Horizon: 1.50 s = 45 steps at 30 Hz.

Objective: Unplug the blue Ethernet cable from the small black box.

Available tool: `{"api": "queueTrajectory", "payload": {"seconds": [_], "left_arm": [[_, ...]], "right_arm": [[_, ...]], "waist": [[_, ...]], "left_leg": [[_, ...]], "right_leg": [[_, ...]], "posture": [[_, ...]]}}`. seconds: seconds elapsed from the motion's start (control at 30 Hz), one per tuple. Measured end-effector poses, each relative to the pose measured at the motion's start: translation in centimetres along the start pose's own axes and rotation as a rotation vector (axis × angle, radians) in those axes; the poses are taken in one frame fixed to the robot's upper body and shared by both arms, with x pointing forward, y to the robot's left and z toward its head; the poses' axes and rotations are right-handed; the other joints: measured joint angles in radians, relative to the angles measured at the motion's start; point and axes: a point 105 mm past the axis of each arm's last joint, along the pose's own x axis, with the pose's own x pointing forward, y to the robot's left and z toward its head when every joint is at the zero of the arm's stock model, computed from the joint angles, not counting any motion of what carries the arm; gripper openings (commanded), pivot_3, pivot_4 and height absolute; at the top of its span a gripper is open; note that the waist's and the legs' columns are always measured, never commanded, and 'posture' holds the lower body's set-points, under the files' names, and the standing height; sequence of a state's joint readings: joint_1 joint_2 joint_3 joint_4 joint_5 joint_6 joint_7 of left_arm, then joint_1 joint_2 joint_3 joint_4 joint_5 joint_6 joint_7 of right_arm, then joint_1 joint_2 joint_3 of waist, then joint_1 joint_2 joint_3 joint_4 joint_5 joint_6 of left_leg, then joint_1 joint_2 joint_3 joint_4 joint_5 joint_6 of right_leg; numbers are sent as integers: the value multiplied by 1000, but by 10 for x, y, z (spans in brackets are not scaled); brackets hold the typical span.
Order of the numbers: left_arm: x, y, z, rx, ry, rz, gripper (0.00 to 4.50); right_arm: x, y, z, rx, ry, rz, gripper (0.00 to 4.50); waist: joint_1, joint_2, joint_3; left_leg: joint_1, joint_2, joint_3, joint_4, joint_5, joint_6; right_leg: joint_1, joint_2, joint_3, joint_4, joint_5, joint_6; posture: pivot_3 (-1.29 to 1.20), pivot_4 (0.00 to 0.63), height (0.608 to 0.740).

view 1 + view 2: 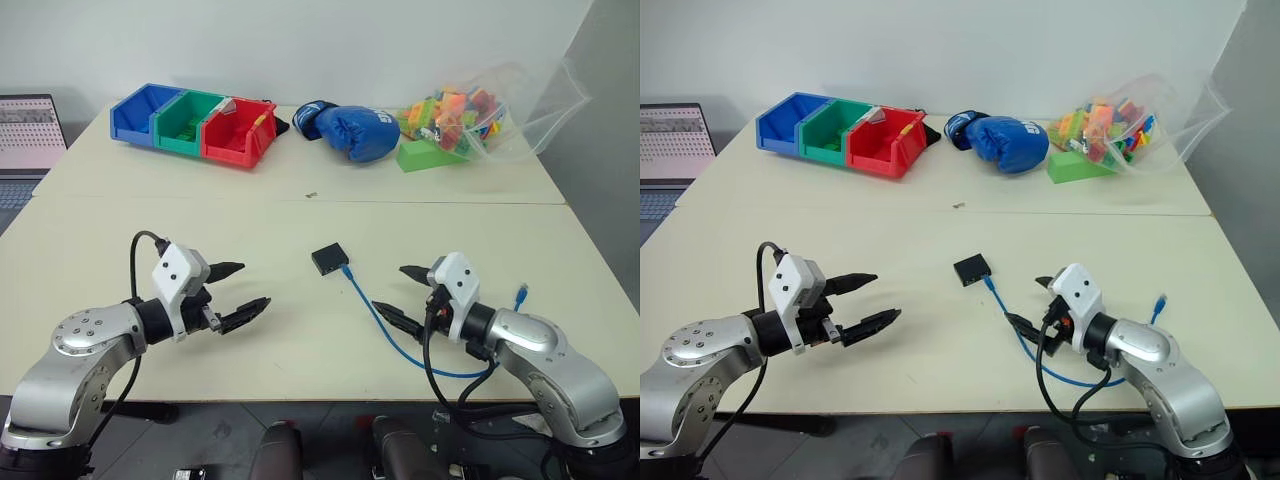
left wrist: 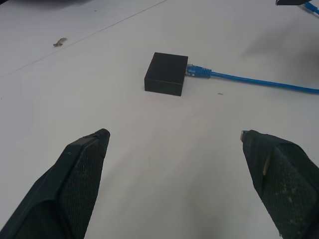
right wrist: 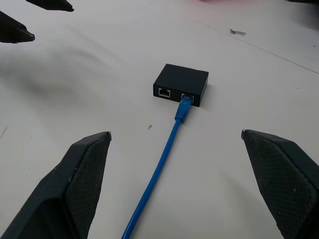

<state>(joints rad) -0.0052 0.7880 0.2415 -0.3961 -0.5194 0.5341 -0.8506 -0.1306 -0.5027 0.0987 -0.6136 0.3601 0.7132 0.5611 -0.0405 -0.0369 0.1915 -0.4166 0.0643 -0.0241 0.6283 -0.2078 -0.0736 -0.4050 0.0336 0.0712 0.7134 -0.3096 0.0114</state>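
Observation:
The small black box [image 1: 329,258] lies flat in the middle of the cream table, between my two arms. The blue Ethernet cable [image 1: 385,322] is plugged into its near side, at the right one of two ports [image 3: 186,97]; it curves back toward my right arm, and its free plug [image 1: 521,294] rests near the right table edge. My left gripper [image 1: 242,291] hovers open to the left of the box, pointing at it. My right gripper [image 1: 406,295] hovers open to the right of the box, over the cable. Both grippers are empty.
At the back of the table stand blue, green and red bins [image 1: 195,123], a blue boxing glove [image 1: 349,129] and a clear bag of coloured bricks [image 1: 470,115]. A laptop [image 1: 28,132] sits off the far left. A seam [image 1: 300,200] runs across the table.

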Motion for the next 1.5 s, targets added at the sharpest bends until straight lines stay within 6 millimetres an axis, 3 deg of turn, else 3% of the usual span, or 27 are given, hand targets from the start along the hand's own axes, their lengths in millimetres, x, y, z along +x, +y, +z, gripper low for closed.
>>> {"api": "queueTrajectory", "payload": {"seconds": [0.57,0.97,1.13,1.27,1.43,1.5], "left_arm": [[2,-5,3,12,-9,-29,4500],[6,-9,13,57,-9,-120,4500],[7,-8,10,69,-1,-146,4500],[9,-7,8,73,8,-154,4500],[9,-7,10,86,2,-162,4500],[9,-7,10,88,1,-162,4500]], "right_arm": [[0,-2,1,1,-3,-15,4444],[1,2,-2,19,87,-3,4444],[32,12,-5,1,106,-24,4444],[67,6,-15,21,116,-124,4444],[92,-2,-29,53,132,-219,4444],[98,-2,-30,59,123,-227,4079]], "waist": [[0,0,0],[-1,0,0],[-11,0,0],[-13,-1,0],[-13,-1,-1],[-12,-1,-1]], "left_leg": [[0,0,0,0,0,0],[0,0,0,0,0,0],[0,0,0,0,0,0],[-1,0,0,0,0,0],[-1,0,0,0,0,0],[-1,0,0,0,0,0]], "right_leg": [[0,0,0,0,0,0],[0,0,0,0,0,0],[-1,1,0,0,0,0],[-1,1,0,0,0,0],[-1,0,0,0,0,-1],[-1,0,0,0,0,-1]], "posture": [[0,150,740],[0,150,740],[0,150,740],[0,150,740],[0,150,740],[0,150,740]]}}
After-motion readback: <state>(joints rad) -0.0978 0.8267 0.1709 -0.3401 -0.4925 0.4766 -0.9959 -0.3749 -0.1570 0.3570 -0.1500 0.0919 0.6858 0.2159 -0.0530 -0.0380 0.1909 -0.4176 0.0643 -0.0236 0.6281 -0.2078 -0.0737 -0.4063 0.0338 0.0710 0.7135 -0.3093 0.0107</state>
